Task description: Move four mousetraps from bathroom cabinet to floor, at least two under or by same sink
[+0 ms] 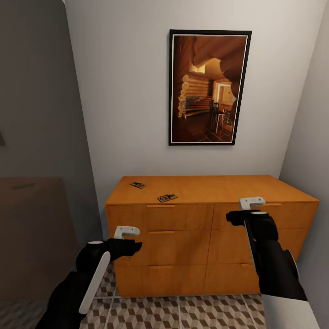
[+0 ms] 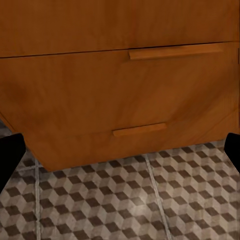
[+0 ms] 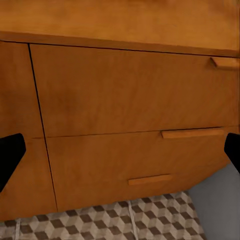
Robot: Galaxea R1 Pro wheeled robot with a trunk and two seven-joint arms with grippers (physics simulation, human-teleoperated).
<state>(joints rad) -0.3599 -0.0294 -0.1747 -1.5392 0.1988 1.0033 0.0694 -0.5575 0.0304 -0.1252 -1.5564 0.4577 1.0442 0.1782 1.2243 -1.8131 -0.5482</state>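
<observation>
The orange-brown cabinet [image 1: 183, 246] stands against the back wall with its drawers closed. Two mousetraps lie on its top towards the left: one further back [image 1: 138, 185] and one near the front edge [image 1: 167, 198]. My left gripper [image 1: 126, 231] hovers open in front of the cabinet's left drawers, below the top. My right gripper [image 1: 252, 202] is open at the height of the top drawer on the right. Both wrist views show dark fingertips [image 2: 10, 155] [image 3: 10, 152] spread wide over drawer fronts [image 2: 120, 95] and the cube-patterned floor [image 1: 183, 310]. Nothing is held.
A framed picture of a log interior [image 1: 209, 87] hangs above the cabinet. A dark grey wall and a brown panel [image 1: 32, 228] close off the left. A pale wall runs along the right, with my whitish right forearm at the lower right corner.
</observation>
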